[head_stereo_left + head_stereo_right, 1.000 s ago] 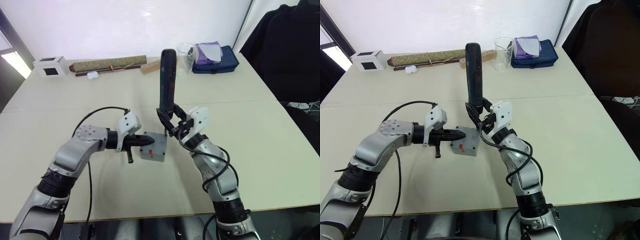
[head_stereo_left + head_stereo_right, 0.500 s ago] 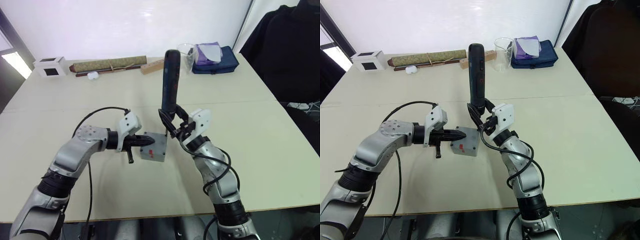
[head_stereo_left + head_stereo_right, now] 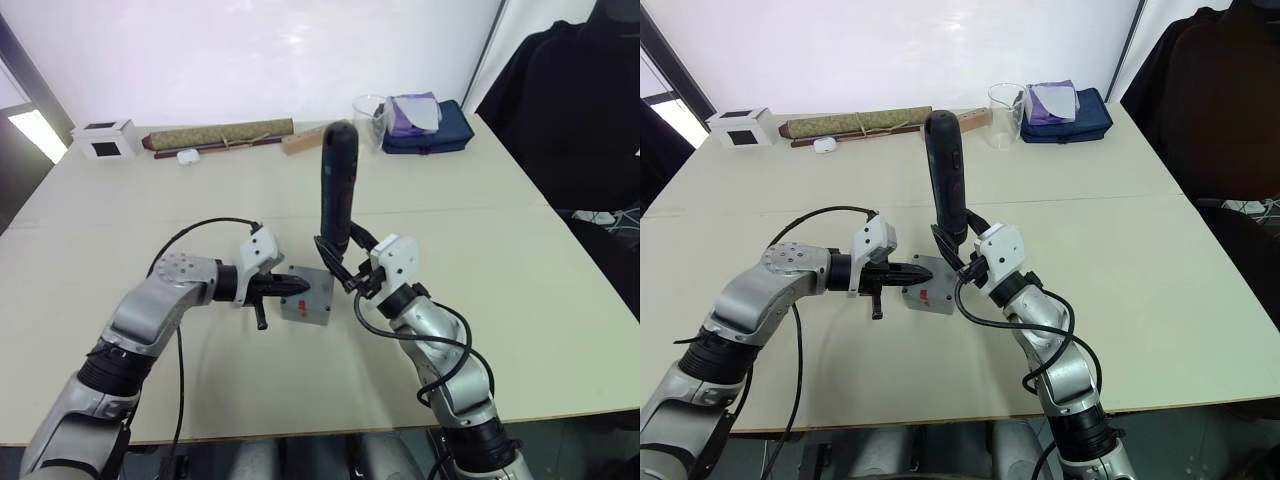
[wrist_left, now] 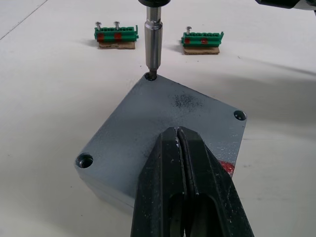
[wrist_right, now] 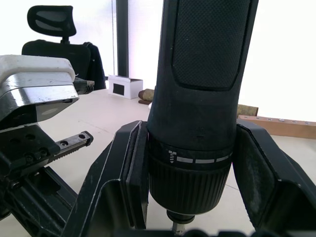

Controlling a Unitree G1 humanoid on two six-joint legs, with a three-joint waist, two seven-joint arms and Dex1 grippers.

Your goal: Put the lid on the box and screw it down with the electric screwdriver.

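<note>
The grey box (image 3: 308,300) sits mid-table with the lid (image 4: 168,116) on top of it. A small red mark shows on the box's side. My left gripper (image 3: 297,285) is shut, its fingertips (image 4: 170,140) lying together on the lid's top. My right gripper (image 3: 346,268) is shut on the electric screwdriver (image 3: 337,185) and holds it nearly upright. Its fingers (image 5: 131,168) clamp the black body just above the chuck. The metal bit (image 4: 153,44) stands in the lid's far corner screw hole. The other corner holes in view look open.
Along the far edge lie a white cube with a black window (image 3: 104,139), a long brown roll (image 3: 220,133), a wooden strip (image 3: 300,140), a clear beaker (image 3: 371,108) and a blue pouch (image 3: 432,128). Two green terminal blocks (image 4: 116,35) lie just beyond the box.
My right gripper has come toward me and slightly down with the screwdriver, bringing the bit onto the lid's corner. The left gripper and the box have stayed put. The camera has shifted a little.
</note>
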